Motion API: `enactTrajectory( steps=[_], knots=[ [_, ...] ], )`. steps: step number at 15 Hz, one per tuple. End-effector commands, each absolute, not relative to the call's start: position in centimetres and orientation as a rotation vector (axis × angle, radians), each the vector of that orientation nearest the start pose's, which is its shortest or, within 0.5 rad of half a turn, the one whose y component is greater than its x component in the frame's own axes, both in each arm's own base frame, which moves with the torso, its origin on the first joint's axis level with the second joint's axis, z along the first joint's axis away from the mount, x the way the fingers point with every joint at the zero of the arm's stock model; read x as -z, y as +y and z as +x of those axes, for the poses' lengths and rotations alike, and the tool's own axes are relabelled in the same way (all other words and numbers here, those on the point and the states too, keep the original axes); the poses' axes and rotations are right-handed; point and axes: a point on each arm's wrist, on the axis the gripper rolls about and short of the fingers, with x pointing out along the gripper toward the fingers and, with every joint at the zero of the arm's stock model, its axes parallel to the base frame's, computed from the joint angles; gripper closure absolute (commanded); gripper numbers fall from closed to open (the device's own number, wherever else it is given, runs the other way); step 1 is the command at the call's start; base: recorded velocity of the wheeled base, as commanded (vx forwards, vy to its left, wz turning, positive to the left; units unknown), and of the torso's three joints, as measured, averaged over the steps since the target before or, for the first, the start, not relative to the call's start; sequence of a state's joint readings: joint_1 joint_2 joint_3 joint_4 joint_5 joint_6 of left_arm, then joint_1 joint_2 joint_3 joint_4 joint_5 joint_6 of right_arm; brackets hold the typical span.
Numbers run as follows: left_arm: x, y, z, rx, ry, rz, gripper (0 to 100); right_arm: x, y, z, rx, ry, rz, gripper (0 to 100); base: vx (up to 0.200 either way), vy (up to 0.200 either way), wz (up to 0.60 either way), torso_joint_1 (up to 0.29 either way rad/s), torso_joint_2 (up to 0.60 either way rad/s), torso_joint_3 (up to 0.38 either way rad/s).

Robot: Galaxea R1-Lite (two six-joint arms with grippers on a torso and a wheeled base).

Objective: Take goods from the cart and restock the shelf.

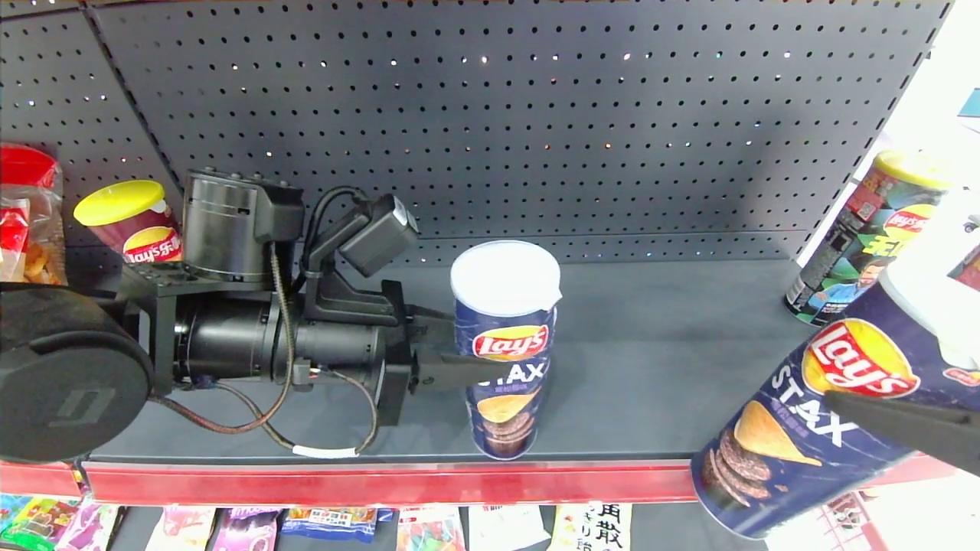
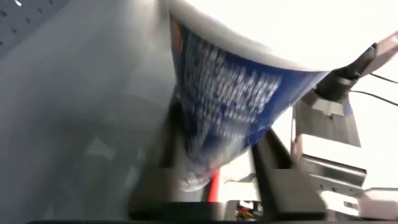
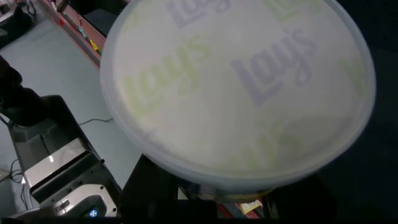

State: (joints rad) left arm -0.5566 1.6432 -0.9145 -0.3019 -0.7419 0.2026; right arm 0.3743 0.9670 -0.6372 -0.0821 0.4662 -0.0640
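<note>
1. L end effector (image 1: 467,346) clamped on blue can (image 1: 507,413) at mid-height. Can upright, base on shelf (image 1: 658,367), close to red front lip (image 1: 383,482).
2. R end effector (image 1: 865,375) clamped on 2nd blue can (image 1: 773,451). Tilted, lid end up and to R. Hangs off shelf's front-R corner, lower end below lip level.
3. Key relation: free shelf space lies up and back-L of 2nd blue can, between blue can and green can (image 1: 865,237) at R rear.
4. Judged: long axis needs righting to vertical before set-down; R arm nearer that gap.
</note>
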Motion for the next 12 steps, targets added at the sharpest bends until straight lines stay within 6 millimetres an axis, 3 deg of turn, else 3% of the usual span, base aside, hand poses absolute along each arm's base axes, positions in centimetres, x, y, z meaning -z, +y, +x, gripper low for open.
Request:
enactTrajectory(
  steps=[1, 3, 6, 10, 12],
  knots=[
    [-20.1, -16.6, 23.8, 1.31, 0.312, 0.133, 0, -24.5, 5.9, 12.1, -0.844, 0.238, -0.051, 100, 0.0, 0.0, 0.0, 0.0, 0.0, 0.0],
    [-20.0, -16.4, 23.7, 1.283, 0.319, 0.138, 0, -25.5, 6.6, 13.9, -0.845, 0.239, -0.054, 100, 0.0, 0.0, 0.0, 0.0, 0.0, 0.0],
    [-19.3, -15.3, 22.6, 1.269, 0.35, 0.132, 0, -25.2, 7.8, 16.8, -0.857, 0.265, -0.101, 100, 0.0, 0.0, 0.0, 0.0, 0.0, 0.0],
    [-18.6, -12.5, 21.3, 1.2, 0.376, 0.116, 0, -25.9, 10.2, 22.5, -0.859, 0.229, -0.122, 100, 0.0, 0.0, 0.0, 0.0, 0.0, 0.0],
    [-18.5, -11.4, 20.5, 1.174, 0.38, 0.111, 0, -25.8, 11.4, 24.1, -0.879, 0.235, -0.125, 100, 0.0, 0.0, 0.0, 0.0, 0.0, 0.0]
  ],
)
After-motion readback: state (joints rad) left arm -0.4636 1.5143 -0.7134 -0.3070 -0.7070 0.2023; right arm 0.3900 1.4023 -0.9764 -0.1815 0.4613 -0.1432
